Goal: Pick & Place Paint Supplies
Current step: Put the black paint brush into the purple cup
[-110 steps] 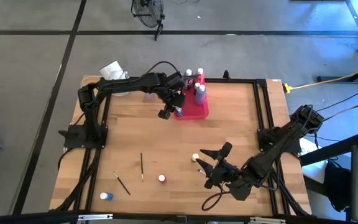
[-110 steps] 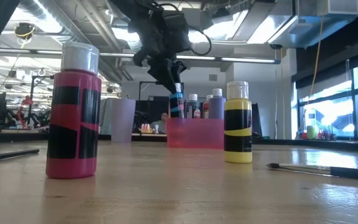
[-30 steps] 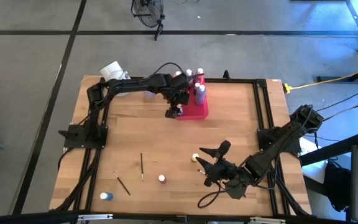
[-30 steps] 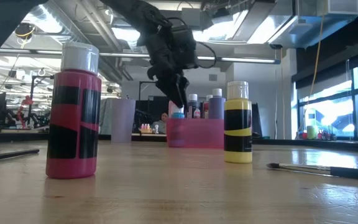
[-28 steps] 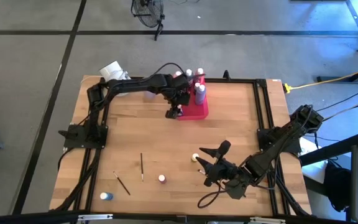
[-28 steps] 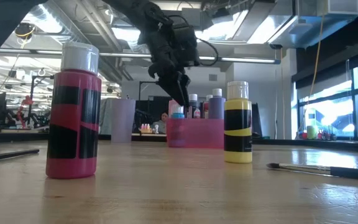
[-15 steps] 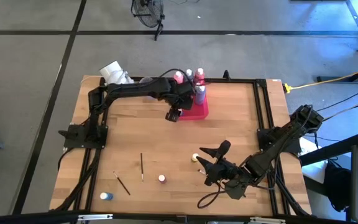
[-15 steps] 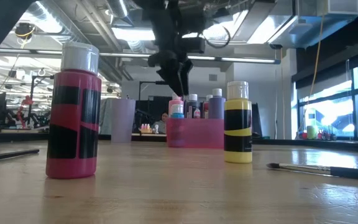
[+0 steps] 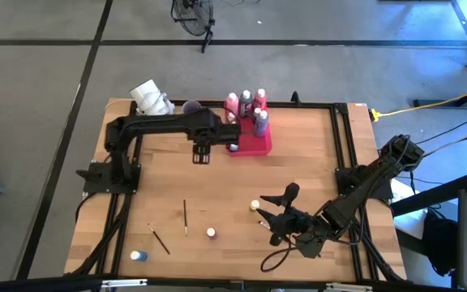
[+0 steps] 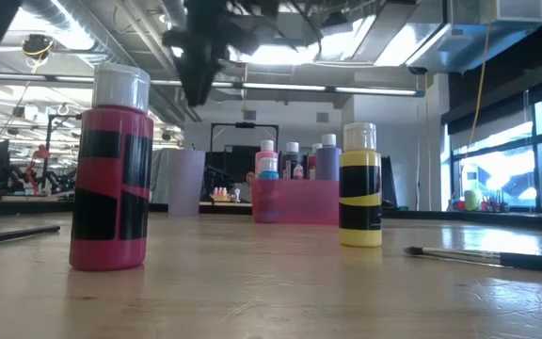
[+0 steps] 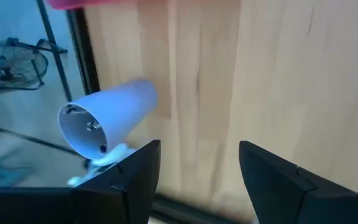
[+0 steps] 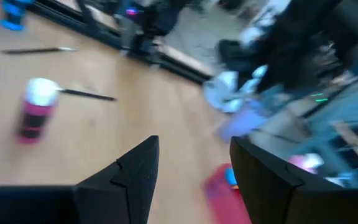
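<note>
Several light-capped paint bottles (image 9: 246, 100) stand in the pink-red tray (image 9: 258, 144) near the far edge, a blue one (image 10: 268, 169) among them. On the table stand a yellow bottle (image 9: 255, 206), a red one (image 9: 211, 233) and a small blue one (image 9: 139, 255). Two dark brushes (image 9: 185, 217) (image 9: 158, 238) lie flat nearby. My left gripper (image 9: 200, 154) hangs open, left of the tray and raised above the table. My right gripper (image 9: 266, 216) is open, just right of the yellow bottle, touching nothing.
A lilac cup (image 9: 191, 106) stands left of the tray by the far edge; in the left wrist view the cup (image 11: 107, 121) shows beyond my fingers. Black frame rails (image 9: 341, 138) run along the table's sides. Bare wood lies between tray and loose bottles.
My left gripper has come up off the blue bottle, which stays standing in the tray. It has then swung toward the table's left, away from the tray and past its left end.
</note>
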You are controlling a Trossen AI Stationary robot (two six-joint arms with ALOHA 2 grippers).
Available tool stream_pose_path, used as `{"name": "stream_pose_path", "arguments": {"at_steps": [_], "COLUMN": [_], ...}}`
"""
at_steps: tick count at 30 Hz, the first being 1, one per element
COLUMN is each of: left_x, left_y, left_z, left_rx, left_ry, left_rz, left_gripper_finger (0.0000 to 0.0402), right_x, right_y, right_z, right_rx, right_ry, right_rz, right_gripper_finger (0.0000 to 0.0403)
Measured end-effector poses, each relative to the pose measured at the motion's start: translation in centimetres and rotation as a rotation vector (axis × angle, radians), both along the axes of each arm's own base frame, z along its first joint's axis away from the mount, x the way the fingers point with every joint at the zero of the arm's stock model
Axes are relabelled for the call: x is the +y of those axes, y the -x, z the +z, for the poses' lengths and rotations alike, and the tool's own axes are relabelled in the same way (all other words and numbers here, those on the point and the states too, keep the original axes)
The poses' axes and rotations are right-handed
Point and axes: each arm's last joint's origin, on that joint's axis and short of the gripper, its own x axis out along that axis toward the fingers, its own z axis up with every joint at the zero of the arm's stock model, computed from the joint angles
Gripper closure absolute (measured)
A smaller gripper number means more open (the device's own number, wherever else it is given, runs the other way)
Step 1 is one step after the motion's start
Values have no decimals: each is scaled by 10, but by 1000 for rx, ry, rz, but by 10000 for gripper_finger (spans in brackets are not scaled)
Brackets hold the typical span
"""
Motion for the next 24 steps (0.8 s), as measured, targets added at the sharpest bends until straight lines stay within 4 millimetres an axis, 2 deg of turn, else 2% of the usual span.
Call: {"name": "stream_pose_path", "arguments": {"at_steps": [6, 11, 17, 20, 24], "left_x": [-13, -29, -40, -44, -46], "left_y": [36, 85, 131, 142, 144], "left_z": [22, 30, 10, -9, -36], "left_rx": [-129, -201, -392, -495, -623], "left_ry": [53, 17, -38, 6, 71], "left_rz": [108, 212, 241, 216, 153], "left_gripper_finger": [190, 190, 190, 190, 190], "right_x": [-16, -30, -43, -56, -71], "right_y": [-1, -2, 5, 14, 21], "right_z": [1, -3, -15, -23, -28], "right_rx": [152, 323, 588, 724, 783], "right_ry": [-265, -522, -746, -827, -973], "right_rz": [135, 181, 130, -59, -359], "right_gripper_finger": [202, 202, 202, 202, 202]}}
